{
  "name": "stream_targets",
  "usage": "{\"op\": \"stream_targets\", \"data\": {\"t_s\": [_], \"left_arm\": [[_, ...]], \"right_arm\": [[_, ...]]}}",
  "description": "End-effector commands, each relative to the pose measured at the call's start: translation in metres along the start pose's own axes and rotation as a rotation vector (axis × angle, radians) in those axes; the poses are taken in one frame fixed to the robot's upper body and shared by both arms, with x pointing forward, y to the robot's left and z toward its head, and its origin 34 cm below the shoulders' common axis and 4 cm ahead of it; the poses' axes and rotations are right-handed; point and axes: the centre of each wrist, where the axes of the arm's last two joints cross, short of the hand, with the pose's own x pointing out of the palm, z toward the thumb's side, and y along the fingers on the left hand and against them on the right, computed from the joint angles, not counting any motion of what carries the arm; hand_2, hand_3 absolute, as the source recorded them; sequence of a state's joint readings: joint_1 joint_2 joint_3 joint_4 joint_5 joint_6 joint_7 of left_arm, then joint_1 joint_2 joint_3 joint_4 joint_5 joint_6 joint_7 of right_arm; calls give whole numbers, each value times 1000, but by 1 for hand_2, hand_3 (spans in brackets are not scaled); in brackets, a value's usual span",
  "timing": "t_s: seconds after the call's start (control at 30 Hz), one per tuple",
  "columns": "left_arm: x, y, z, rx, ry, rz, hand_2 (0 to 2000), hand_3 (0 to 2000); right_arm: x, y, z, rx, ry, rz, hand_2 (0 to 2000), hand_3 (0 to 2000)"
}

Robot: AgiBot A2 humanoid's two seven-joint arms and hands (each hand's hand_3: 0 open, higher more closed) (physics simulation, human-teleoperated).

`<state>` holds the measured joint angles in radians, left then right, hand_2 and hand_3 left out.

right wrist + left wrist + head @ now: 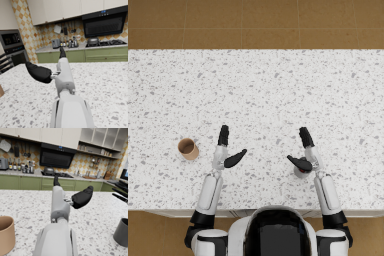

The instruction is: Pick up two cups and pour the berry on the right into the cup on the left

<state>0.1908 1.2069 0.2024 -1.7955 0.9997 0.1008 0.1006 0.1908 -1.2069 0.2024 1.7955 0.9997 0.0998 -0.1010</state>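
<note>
Two cups stand on the speckled desk, and neither is held yet. The tan cup sits upright on the robot's left side, apart from the left robot hand, which hangs over the desk with its fingers spread and nothing in them. The dark grey cup stands on the right, partly covered in the head view by the right robot hand; that hand too is splayed wide and holds nothing, though its thumb lies just over the cup's rim. Whether it touches the cup cannot be told. The berry meant for pouring is just visible inside the grey cup, partly hidden by the hand above it.

Both cups look like small, plain, handleless tumblers with smooth walls. They will probably be light and stiff, so a modest squeeze should do, but the smooth sides could slip if the grip is loose. The sensible hold is around the side wall at mid-height, thumb on one side and fingers on the other, leaving each mouth free: the tan cup's for receiving, the grey cup's for tipping. A light cup also slides or topples easily if a finger nudges it first, so each robot hand should come in level from the side. The berry is likely loose and may roll out suddenly once tilted.
</note>
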Motion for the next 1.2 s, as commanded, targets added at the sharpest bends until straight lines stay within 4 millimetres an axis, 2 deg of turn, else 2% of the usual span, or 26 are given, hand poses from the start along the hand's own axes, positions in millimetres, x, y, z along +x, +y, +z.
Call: {"op": "stream_targets", "data": {"t_s": [0.03, 0.37, 0.4, 0.5, 0.57, 0.7, 0.77, 0.93, 1.2], "left_arm": [[0, 0, 0, 0, 0, 0, 0, 0], [0, 0, 0, 0, 0, 0, 0, 0], [4, 0, -7, -28, -2, -17, 0, 0], [-14, -10, 14, 114, 17, -8, 0, 0], [-26, -21, 19, 147, 28, 29, 0, 0], [-51, -44, 26, 192, 157, 169, 0, 0], [-62, -53, 28, 199, 216, 240, 0, 0], [-88, -75, 19, 144, 317, 401, 0, 0], [-104, -102, 4, 75, 319, 534, 0, 0]], "right_arm": [[0, 0, 0, 0, 0, 0, 0, 0], [0, 0, 0, 0, 0, 0, 0, 0], [4, -1, -7, 27, -8, 17, 0, 0], [-2, 7, 9, -98, 2, -78, 0, 0], [-6, 18, 11, -116, 12, -117, 0, 0], [-10, 41, 17, -127, 158, -180, 0, 0], [-11, 50, 14, -102, 222, -201, 0, 0], [-9, 68, 2, -27, 326, -214, 0, 0], [0, 89, -17, 81, 325, -193, 0, 0]]}}
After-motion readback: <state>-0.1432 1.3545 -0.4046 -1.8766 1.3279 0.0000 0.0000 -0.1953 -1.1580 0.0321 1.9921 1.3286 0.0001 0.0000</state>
